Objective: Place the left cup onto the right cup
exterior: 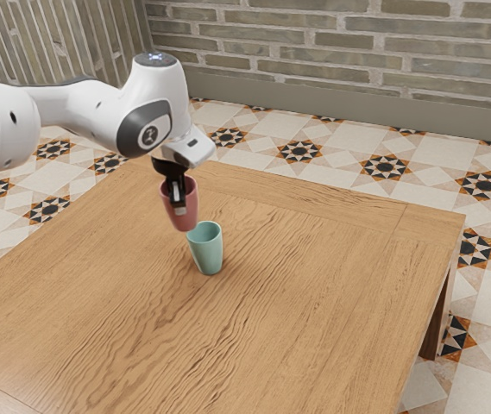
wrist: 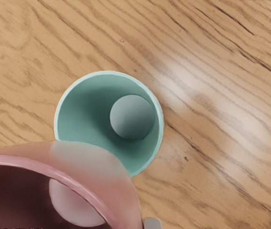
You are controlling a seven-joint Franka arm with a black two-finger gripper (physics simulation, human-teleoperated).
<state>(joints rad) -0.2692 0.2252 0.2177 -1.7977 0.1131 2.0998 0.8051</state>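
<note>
**Exterior view: pink cup aloft beside teal cup, not yet stacked**

Table [exterior: 331, 345]: broad wooden top, strong grain. Both cups are over its middle.

Arm [exterior: 72, 112]: white, comes in from the exterior view's left and bends down over the cups.

Teal cup [exterior: 205, 247]: upright on the table, mouth open. The wrist view shows its round mouth [wrist: 92, 109], pale rim and flat grey-green floor inside.

Pink cup [exterior: 189, 214]: off the table, hanging from the hand, mouth up. It is tilted, with its base swung toward the teal cup's rim. It sits just beside and above that rim, on the exterior view's left of it. In the wrist view the pink wall [wrist: 92, 176] overlaps the near edge of the teal mouth only, so it is not centred. It is tapered with a narrower base, a smooth rose wall, a darker inside and a pale floor.

Gripper [exterior: 177, 203]: black, pinching the pink cup's wall at the rim. One finger runs down the outside, and the other is presumably inside.

Handling, as a judgement:
- The cup is likely light and rigid, with a slick wall.
- A one-wall rim pinch is the sensible hold, but it lets the cup pivot, which fits the tilt.
- The tapered base should seat in the teal mouth once centred.
- An off-centre drop could tip the teal cup.
</note>
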